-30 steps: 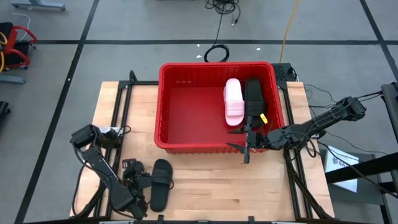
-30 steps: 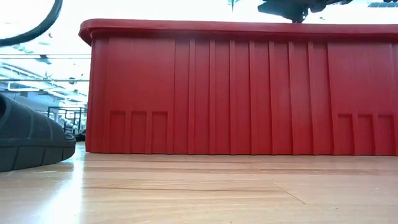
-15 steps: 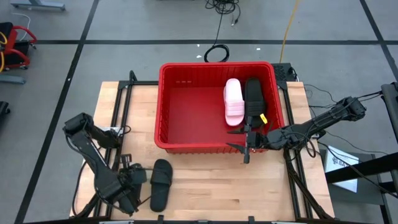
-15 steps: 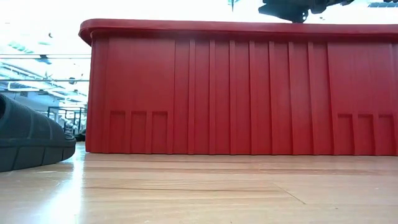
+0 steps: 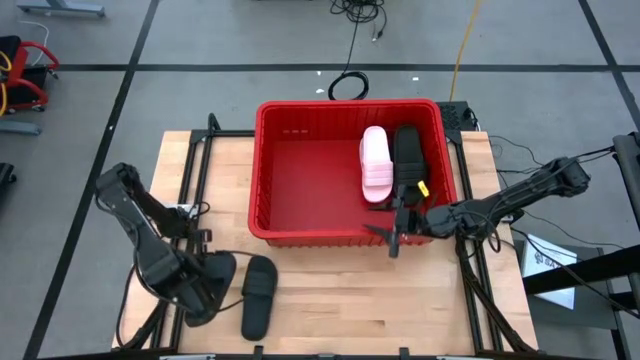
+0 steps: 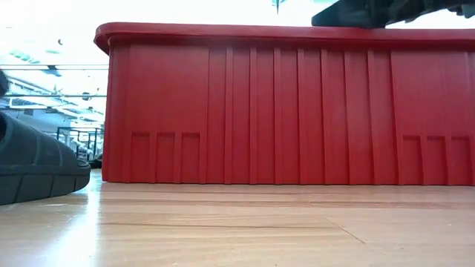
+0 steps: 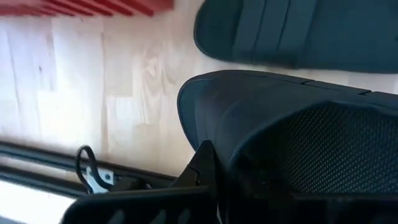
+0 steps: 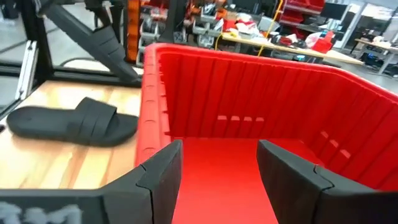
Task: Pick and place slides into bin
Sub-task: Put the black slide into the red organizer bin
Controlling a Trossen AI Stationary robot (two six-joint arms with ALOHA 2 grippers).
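We see the left gripper point(image 5: 205, 283) raised well above the bench's front-left corner, fingers pressed together on a black slide point(image 7: 292, 124); in the left wrist view that slide fills the space right at the fingers. A second black slide point(image 5: 258, 296) lies flat on the bench point(image 5: 330, 300) just beside it, toward the front edge.

The right gripper point(image 5: 393, 231) hovers over the bin's front rim near its front-right corner, fingers point(image 8: 158, 180) spread with nothing between them; the right wrist view looks past them into the bin.

The red bin point(image 5: 262, 180) sits at the back-middle of the bench. Inside, along its right wall, we see a pink slide point(image 5: 375, 164) and a black slide point(image 5: 406, 157) lying side by side, touching or nearly so.

The bench is pale wood on a dark frame. Around it is grey floor with dark lines, a black cable coil point(image 5: 348, 85) behind the bin, and a yellow cable point(image 5: 462, 45). The right wrist view shows cluttered tables and red crates across the room.
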